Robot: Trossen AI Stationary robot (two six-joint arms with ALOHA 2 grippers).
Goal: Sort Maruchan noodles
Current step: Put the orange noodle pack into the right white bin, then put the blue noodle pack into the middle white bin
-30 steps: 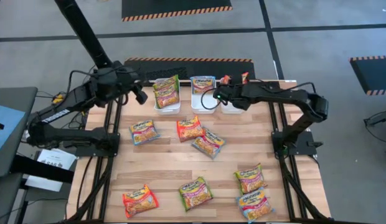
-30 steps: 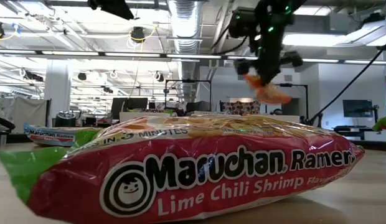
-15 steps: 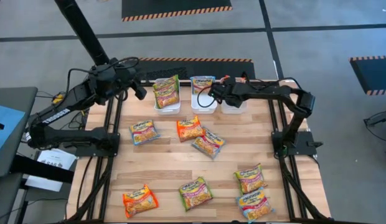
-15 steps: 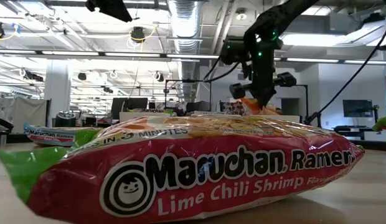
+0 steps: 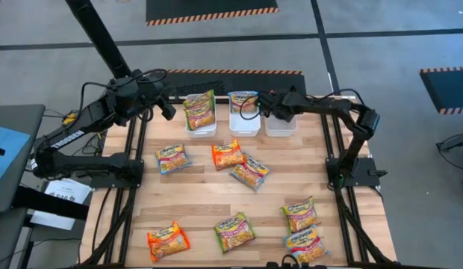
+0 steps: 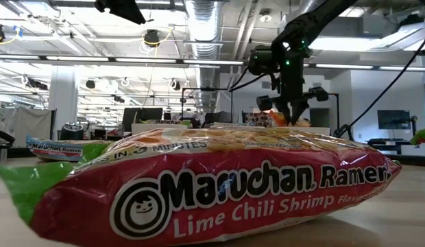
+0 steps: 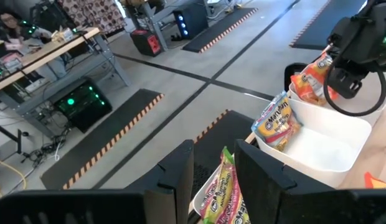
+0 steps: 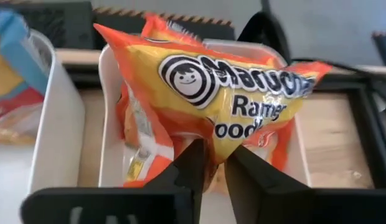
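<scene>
Item: orange packet (image 8: 211,93), right gripper (image 8: 215,168). A second ago I had it hanging in the air over the far edge of the table; now it is lowered into the right-hand white bin (image 5: 280,125), on top of another orange packet. The jaws have started to part but the packet's edge sits between the fingers (image 8: 249,177); whether it is released I cannot tell.

Item: left gripper (image 5: 166,110), near the far left corner beside the left bin (image 5: 199,128), unchanged, jaws part open, holding nothing.

Item: seven Maruchan noodles (image 5: 230,154) loose on the table, unsorted.
</scene>
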